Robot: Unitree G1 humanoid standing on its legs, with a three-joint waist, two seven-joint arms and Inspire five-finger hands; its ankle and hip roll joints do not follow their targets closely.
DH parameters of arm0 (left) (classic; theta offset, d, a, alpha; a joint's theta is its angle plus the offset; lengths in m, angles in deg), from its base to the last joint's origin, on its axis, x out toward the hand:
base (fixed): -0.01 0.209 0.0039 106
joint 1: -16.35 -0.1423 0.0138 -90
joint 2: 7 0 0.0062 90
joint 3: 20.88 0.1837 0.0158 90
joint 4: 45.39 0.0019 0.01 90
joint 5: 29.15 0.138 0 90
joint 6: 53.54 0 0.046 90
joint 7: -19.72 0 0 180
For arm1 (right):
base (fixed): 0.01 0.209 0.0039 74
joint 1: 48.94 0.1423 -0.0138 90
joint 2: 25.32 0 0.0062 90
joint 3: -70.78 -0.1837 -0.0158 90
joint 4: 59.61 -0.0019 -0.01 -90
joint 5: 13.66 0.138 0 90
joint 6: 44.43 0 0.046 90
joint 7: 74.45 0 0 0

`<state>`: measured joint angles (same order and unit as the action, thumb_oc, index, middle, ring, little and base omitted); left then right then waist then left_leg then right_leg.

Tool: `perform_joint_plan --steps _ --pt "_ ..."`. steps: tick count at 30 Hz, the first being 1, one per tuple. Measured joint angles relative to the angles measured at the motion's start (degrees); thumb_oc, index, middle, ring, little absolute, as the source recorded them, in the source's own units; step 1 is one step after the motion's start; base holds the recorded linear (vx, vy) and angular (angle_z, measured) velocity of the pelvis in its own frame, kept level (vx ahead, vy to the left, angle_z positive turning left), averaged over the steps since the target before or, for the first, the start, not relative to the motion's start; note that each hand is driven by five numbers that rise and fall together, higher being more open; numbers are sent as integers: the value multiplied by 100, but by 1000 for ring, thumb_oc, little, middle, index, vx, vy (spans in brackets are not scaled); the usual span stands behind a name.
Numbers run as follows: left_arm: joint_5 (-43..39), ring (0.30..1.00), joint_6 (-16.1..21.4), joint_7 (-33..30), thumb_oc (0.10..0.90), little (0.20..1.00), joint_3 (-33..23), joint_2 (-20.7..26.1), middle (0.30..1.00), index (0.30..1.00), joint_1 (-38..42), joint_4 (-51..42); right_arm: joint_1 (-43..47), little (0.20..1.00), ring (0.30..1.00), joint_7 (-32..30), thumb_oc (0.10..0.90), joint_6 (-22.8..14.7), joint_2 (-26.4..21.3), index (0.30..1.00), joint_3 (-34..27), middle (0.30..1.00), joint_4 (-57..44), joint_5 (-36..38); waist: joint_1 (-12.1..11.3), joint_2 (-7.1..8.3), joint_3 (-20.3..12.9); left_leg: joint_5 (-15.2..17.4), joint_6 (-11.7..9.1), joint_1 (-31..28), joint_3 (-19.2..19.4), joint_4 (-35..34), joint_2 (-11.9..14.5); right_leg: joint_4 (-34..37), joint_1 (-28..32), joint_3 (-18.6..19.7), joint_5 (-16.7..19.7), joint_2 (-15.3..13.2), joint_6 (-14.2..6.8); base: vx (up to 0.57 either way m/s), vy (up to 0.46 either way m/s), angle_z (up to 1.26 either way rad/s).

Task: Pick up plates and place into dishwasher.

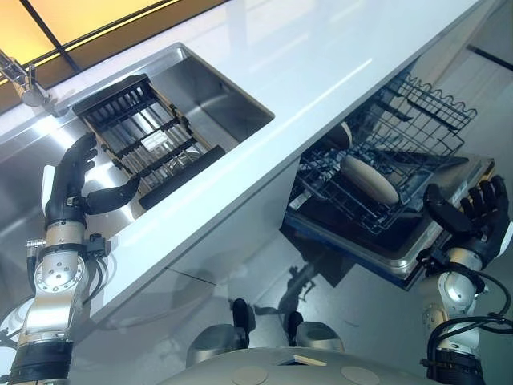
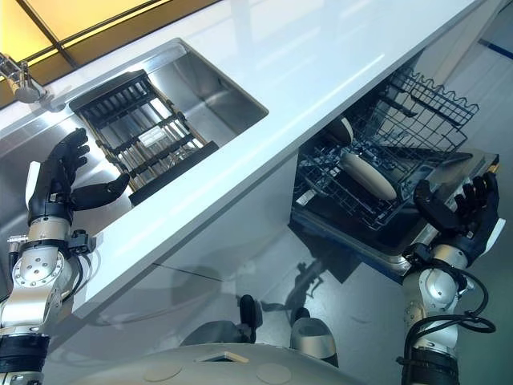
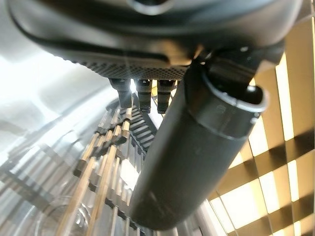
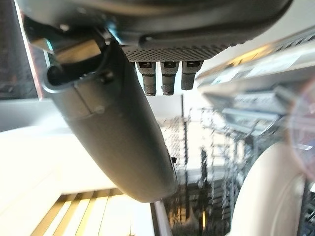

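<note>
So starting from the left: the left hand (image 1: 70,180) hangs over the sink (image 1: 210,87) with fingers spread loose and thumb stuck out, holding nothing, right beside the dark slatted drying rack (image 1: 143,136) that sits across the basin. I can't make out any plate in that rack for sure.

Moving right past the white counter (image 1: 337,56), the dishwasher rack (image 1: 401,152) is pulled out below it, and that's where the plate (image 1: 369,178) is: a pale, cream-coloured one standing on edge between the wires. A second pale piece (image 1: 343,135) peeks out just behind it, near the counter's edge.

Far right, the right hand (image 1: 473,210) hovers by the rack's outer corner, fingers open and relaxed, empty too.

Handling-wise I'd guess the plate is glazed ceramic: stiff, a bit heavy, slick, and it'll chip if it knocks the wires. Best bet is pinching the rim, thumb on one face, fingers on the other.
</note>
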<state>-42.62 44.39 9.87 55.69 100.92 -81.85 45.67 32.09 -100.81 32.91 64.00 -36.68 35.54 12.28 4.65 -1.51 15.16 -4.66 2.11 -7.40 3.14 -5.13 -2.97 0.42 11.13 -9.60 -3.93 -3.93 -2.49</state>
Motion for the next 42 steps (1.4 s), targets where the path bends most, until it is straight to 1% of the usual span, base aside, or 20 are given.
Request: perform_joint_plan --steps 4,5,8,12,19,20,22,25,27,28,31,34,38,42 --pt "0 900 -1 -1 800 900 6 0 900 900 5 0 50 900 900 46 800 -16 -1 900 53 900 419 138 -3 -134 -88 -9 13 18 44 1 3 -43 -64 47 -2 -20 -3 11 -2 -6" --pt "0 900 -2 -1 800 900 14 0 900 900 8 0 71 900 900 68 800 -22 -2 900 96 900 580 227 -10 -194 -124 -22 33 28 47 1 1 -46 -74 51 -2 -22 -3 0 0 0" --pt "0 900 -7 -1 800 900 17 0 900 900 18 1 74 900 900 207 800 -26 -13 900 293 900 955 300 -30 -302 -200 -25 35 28 36 0 -2 -45 -72 40 -2 -25 -4 6 2 1" --pt "0 900 -17 -2 800 900 34 0 900 900 39 1 87 900 900 412 800 -25 -17 900 516 900 1328 387 -58 -398 -261 -26 29 54 -34 -4 -11 -45 -68 -31 -6 -28 -8 20 14 9" --pt "-5 900 -35 -13 800 900 170 42 900 900 52 5 126 900 900 463 800 31 -41 900 701 900 1933 440 -193 -431 -266 -52 33 112 -149 -1 -40 -53 -76 -118 -20 -38 -27 21 18 10" --pt "-5 900 -35 -12 800 900 245 55 900 900 52 6 196 900 900 508 800 98 -46 900 716 900 2117 451 -206 -437 -263 -59 38 122 -181 -1 -52 -56 -71 -182 -26 -44 -35 21 14 9" --pt "-5 900 -53 -11 800 900 318 55 900 900 53 6 306 900 900 549 800 208 -48 900 720 900 2336 515 -242 -456 -253 -61 40 125 -187 0 -61 -59 -73 -192 -28 -50 -39 25 15 6" --pt "-6 900 -58 -10 800 900 477 60 900 900 83 6 397 900 900 714 800 352 -102 900 796 900 2695 947 -334 -509 -234 -64 44 138 -252 -1 -91 -73 -66 -227 -45 -82 -61 31 22 9" --pt "-6 900 -72 -7 800 900 529 60 900 900 92 6 500 900 900 815 800 513 -146 900 855 900 2893 1314 -335 -559 -207 -82 71 163 -310 1 -116 -99 -74 -268 -61 -125 -83 26 23 15" --pt "-6 900 -95 -7 800 900 547 60 900 900 114 6 530 900 900 820 800 532 -147 900 860 900 2929 1610 -339 -592 -186 -95 88 169 -340 1 -133 -117 -75 -324 -69 -131 -96 25 28 17" --pt "-6 900 -155 -10 800 900 626 62 900 900 174 6 599 900 900 864 800 541 -169 900 862 900 3023 2175 -397 -660 -151 -121 127 175 -390 2 -172 -154 -75 -368 -89 -151 -121 20 41 10" --pt "-6 900 -164 -10 800 900 718 62 900 900 216 6 644 900 900 889 800 493 -213 900 841 900 3083 2488 -444 -689 -122 -122 123 193 -455 2 -200 -178 -82 -395 -99 -174 -136 11 63 8" --pt "-6 900 -164 -11 800 900 751 62 900 900 222 6 650 900 900 923 800 383 -229 900 845 900 3083 2515 -453 -718 -52 -123 123 197 -473 2 -225 -249 -97 -430 -124 -214 -166 10 54 3" --pt "-6 900 -164 -126 800 900 850 63 900 900 227 7 648 900 900 937 800 294 -231 900 878 900 3078 2315 -457 -740 -12 -124 124 207 -491 2 -243 -266 -109 -473 -128 -238 -176 17 41 2"
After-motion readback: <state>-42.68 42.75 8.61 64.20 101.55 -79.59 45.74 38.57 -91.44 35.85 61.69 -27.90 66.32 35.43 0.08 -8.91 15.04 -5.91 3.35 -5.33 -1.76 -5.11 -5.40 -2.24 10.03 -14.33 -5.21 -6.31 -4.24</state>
